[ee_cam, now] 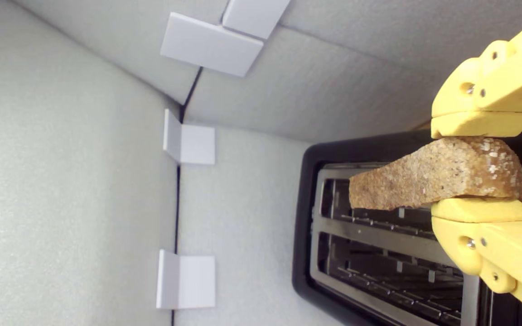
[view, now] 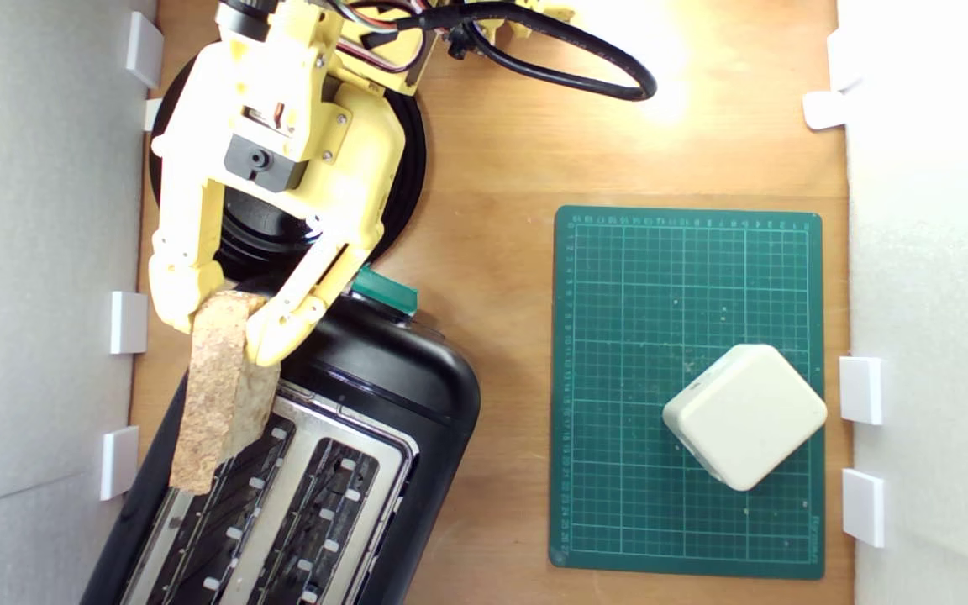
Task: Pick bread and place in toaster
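My yellow gripper (view: pixel 219 332) is shut on the thick end of the bread (view: pixel 219 391), a brown-crusted wedge that hangs above the toaster (view: pixel 417 395). The slice's narrow end points along the toaster's slot nearer the exterior view's left, over the silver top plate. In the wrist view the bread (ee_cam: pixel 433 179) is pinched between both yellow fingers of the gripper (ee_cam: pixel 480 165), with the two open slots of the toaster (ee_cam: pixel 306 217) right behind it. The green lever knob (view: pixel 385 290) shows beside one finger.
A round black plate (view: pixel 404 168) lies under the arm at the back. On the exterior view's right a green cutting mat (view: pixel 618 378) carries a white rounded block (view: pixel 744 414). Grey foam walls with white brackets (view: pixel 127 322) close both sides; the left wall stands close to the toaster.
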`<move>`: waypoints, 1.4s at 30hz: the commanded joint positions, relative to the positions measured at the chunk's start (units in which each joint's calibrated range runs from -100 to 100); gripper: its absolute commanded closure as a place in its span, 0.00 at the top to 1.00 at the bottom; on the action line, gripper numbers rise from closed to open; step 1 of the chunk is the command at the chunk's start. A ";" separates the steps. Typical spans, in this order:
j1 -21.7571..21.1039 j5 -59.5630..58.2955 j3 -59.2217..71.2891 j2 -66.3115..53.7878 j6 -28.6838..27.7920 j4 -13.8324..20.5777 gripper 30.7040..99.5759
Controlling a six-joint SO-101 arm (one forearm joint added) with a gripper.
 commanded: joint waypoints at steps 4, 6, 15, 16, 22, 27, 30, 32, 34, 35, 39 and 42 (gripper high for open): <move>0.10 -0.65 -6.40 1.57 -0.14 -0.38 0.37; 0.10 -0.65 -6.49 1.99 -0.14 -0.38 0.37; 0.10 -0.65 -10.12 5.73 -0.14 -0.47 0.37; 0.10 -0.65 -10.39 6.23 -0.14 -0.47 0.37; 0.10 -0.65 -11.03 8.15 -0.14 -0.56 0.37; -0.95 -0.65 -11.03 9.56 -0.25 -0.56 0.37; -1.27 -0.65 -11.03 10.89 -0.40 -0.38 0.37; -1.27 -0.65 -11.03 11.89 -0.40 -0.47 0.37; -1.35 -0.65 -11.03 12.64 -0.40 -0.47 0.37; -1.35 -0.65 -11.03 12.97 -0.35 -0.56 0.37; -1.35 -0.65 -11.03 13.89 -0.25 -0.56 0.37; -1.35 -0.65 -11.03 14.88 -0.19 -0.38 0.37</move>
